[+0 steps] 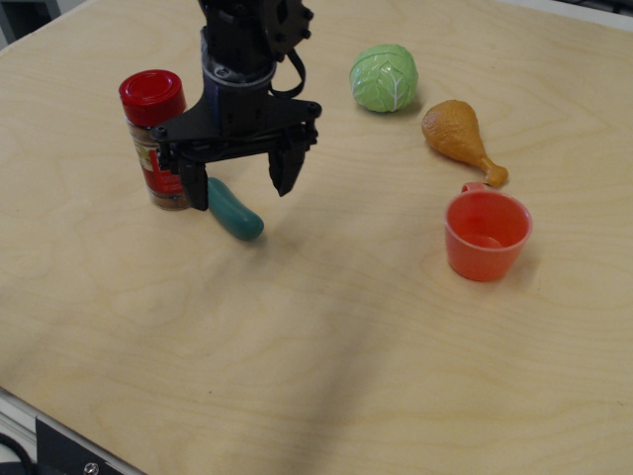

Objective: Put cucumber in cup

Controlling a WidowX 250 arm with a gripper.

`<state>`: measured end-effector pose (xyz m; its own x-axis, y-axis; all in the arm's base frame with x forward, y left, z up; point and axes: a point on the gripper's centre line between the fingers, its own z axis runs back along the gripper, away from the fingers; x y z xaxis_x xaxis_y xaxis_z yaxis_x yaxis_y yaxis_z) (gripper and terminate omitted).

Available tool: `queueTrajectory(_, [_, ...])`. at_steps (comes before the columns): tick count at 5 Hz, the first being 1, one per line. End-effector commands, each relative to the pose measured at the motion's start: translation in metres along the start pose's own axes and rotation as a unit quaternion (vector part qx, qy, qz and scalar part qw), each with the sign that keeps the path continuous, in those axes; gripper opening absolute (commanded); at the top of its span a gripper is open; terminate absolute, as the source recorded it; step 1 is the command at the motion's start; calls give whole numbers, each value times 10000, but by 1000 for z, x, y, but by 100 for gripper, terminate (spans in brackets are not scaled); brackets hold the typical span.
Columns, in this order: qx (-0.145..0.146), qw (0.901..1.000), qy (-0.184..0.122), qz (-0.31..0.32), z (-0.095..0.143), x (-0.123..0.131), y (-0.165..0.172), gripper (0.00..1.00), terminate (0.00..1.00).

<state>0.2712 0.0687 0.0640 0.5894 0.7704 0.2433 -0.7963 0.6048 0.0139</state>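
Note:
The dark teal-green cucumber (235, 211) lies on the wooden table (326, 327), its far end next to the base of a spice jar. My black gripper (238, 188) is open, its two fingers wide apart on either side of the cucumber's far end, the left finger in front of the jar. It holds nothing. Whether the fingertips touch the table cannot be told. The orange-red cup (487, 235) stands upright and empty at the right, its tab handle pointing away, well apart from the gripper.
A red-lidded spice jar (157, 137) stands just left of the cucumber, close to my left finger. A light-green cabbage (384, 77) sits at the back. An orange chicken drumstick (461, 139) lies just behind the cup.

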Motion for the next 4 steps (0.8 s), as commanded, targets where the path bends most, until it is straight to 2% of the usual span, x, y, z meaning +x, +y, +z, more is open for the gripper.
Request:
queueTrajectory(1, [-401, 9977, -401, 361, -15, 22, 6, 100, 0])
queueTrajectory(2, [-801, 9946, -479, 453, -27, 26, -1, 100, 0])
queueTrajectory(4, [-730, 9955, -125, 596, -38, 12, -11, 100, 0])
